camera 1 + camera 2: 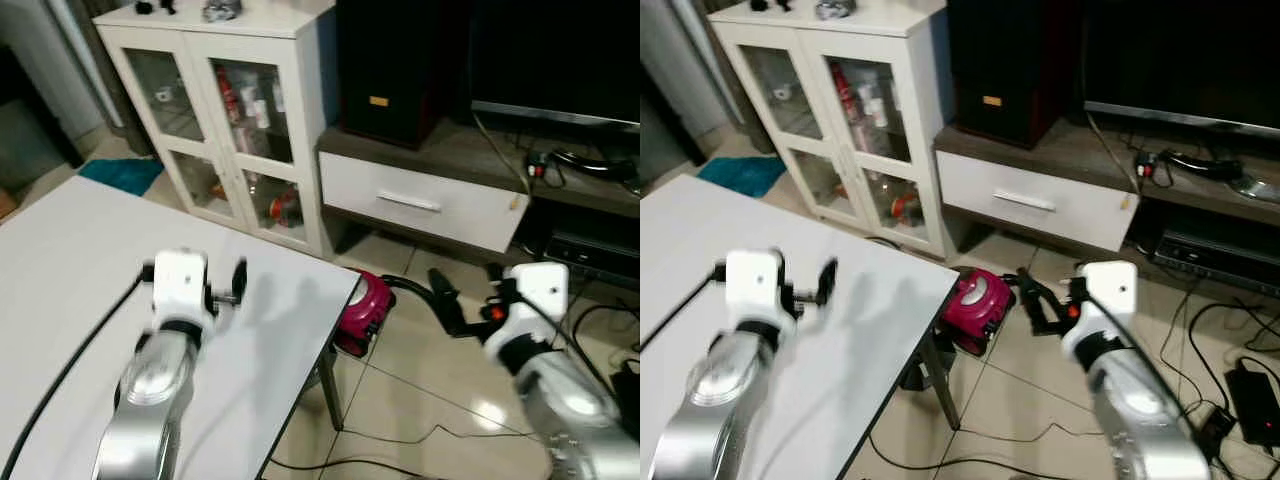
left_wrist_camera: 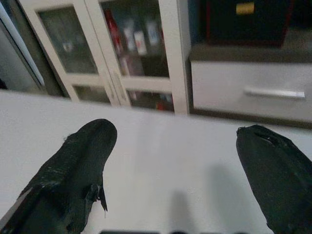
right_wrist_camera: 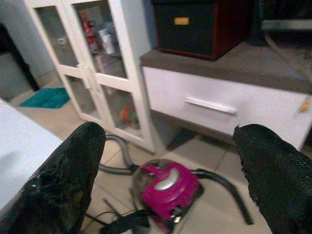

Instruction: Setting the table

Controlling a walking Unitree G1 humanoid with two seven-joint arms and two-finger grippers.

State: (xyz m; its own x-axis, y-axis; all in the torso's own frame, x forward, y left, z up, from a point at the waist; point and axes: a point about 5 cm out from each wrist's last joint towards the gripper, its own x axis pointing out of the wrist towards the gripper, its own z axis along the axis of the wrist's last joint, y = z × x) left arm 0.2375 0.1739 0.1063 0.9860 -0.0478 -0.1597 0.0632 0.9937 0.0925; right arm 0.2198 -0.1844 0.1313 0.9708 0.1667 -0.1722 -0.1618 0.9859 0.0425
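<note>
A bare white table (image 1: 80, 260) takes up the left of the head views, its corner near the middle. My left gripper (image 1: 215, 285) hovers over the table near that corner, open, with nothing between its fingers (image 2: 83, 161). My right gripper (image 1: 462, 300) is held out over the tiled floor to the right of the table, also open and holding nothing; two black fingers frame its wrist view. No dishes or cutlery are on the table.
A white glass-door cabinet (image 1: 225, 110) stands behind the table. A low TV unit with a white drawer (image 1: 420, 205) and a dark speaker (image 1: 395, 65) is at the back right. A magenta vacuum cleaner (image 1: 360, 310) with hose and cables lies on the floor by the table corner.
</note>
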